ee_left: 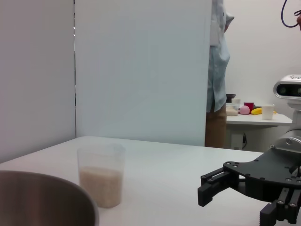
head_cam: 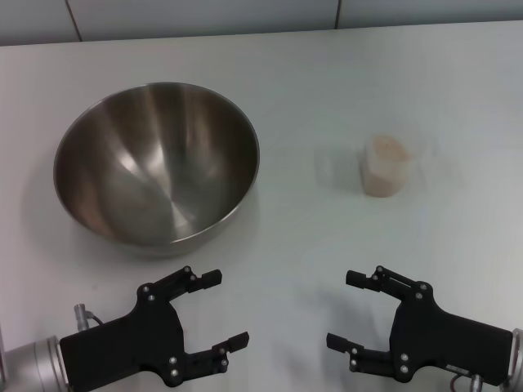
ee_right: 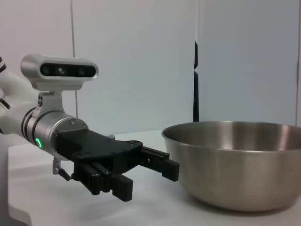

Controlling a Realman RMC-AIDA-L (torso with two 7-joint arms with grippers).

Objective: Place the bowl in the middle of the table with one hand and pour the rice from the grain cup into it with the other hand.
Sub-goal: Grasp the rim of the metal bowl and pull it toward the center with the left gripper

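Left gripper [head_cam: 208, 314] spread apart, low at 7 o'clock, bowl [head_cam: 157, 163] just beyond at 10 o'clock, off centre | right gripper [head_cam: 353, 310] also apart, at 5 o'clock, grain cup [head_cam: 386, 166] ahead at 2 o'clock | bowl deep brushed steel; cup clear plastic holding pale rice [ee_left: 101, 184]; counter [head_cam: 310, 237] smooth white

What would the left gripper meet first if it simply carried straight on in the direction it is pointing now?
Probably the right gripper: the left gripper, open, points toward the robot's right, across bare table. The bowl sits off that line, and the right gripper looks roughly opposite, though depth is unclear.
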